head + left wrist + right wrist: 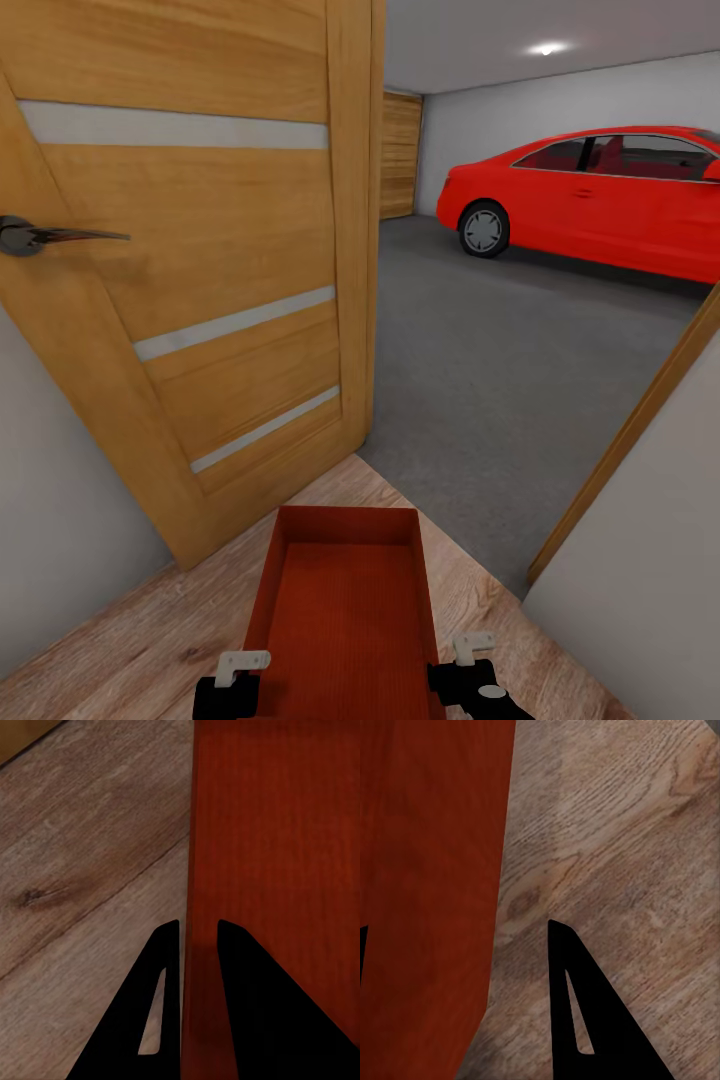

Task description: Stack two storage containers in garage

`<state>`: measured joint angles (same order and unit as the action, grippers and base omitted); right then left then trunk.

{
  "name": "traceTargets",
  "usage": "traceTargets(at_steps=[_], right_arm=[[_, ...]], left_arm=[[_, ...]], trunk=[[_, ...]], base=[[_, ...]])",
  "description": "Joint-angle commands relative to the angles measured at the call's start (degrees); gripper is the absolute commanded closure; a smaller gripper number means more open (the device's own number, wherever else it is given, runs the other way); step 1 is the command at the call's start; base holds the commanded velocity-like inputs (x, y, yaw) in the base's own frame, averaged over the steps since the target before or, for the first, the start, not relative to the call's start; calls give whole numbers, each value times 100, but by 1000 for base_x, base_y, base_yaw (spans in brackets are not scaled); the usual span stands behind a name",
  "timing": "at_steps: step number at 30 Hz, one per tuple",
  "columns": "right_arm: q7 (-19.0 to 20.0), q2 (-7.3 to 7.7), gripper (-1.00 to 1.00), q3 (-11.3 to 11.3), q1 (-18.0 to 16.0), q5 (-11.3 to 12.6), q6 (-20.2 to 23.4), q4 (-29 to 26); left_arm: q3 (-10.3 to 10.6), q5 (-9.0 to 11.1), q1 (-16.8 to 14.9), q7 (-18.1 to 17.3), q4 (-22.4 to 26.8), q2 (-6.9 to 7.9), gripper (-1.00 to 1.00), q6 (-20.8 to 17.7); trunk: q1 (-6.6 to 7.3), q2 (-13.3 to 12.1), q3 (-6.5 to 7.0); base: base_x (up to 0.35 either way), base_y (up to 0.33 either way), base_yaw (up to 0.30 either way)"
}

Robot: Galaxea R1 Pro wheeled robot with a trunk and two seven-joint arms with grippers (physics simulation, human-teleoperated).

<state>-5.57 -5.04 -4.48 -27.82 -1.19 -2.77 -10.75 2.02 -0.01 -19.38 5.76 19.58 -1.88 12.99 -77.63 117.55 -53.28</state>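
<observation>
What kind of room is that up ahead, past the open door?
Most likely a garage: a red car is parked on a grey concrete floor between plain pale walls, seen past the wooden door.

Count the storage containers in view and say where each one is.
1. One storage container is held in front of the robot above the wood-plank floor at the garage doorway, the left tool and right tool at its side walls. A second may be elsewhere.
</observation>
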Motion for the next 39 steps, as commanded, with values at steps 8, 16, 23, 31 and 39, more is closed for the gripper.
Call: traceTargets(at_steps=[8, 16, 23, 31, 39], right_arm=[[-58, 3, 100, -27, -4, -22, -12, 11], [-58, 3, 100, -27, -4, -22, -9, 10], [-58, 3, 100, -27, -4, -23, -12, 10], [-58, 3, 100, -27, -4, -22, -13, 11], [-58, 3, 100, -27, -4, -22, -12, 7]], left_arm=[[-26, -8, -4, 84, 2, 4, 100, 19], [-26, -8, -4, 84, 2, 4, 100, 19], [-26, -8, -4, 84, 2, 4, 100, 19], [-26, -8, -4, 84, 2, 4, 100, 19], [-26, -8, -4, 84, 2, 4, 100, 23]], trunk=[[1, 2, -4], [1, 2, -4], [1, 2, -4], [1, 2, -4], [1, 2, -4]], base=[[0, 0, 0], [0, 0, -15], [0, 0, -183], [24, 37, -157], [165, 219, -6]])
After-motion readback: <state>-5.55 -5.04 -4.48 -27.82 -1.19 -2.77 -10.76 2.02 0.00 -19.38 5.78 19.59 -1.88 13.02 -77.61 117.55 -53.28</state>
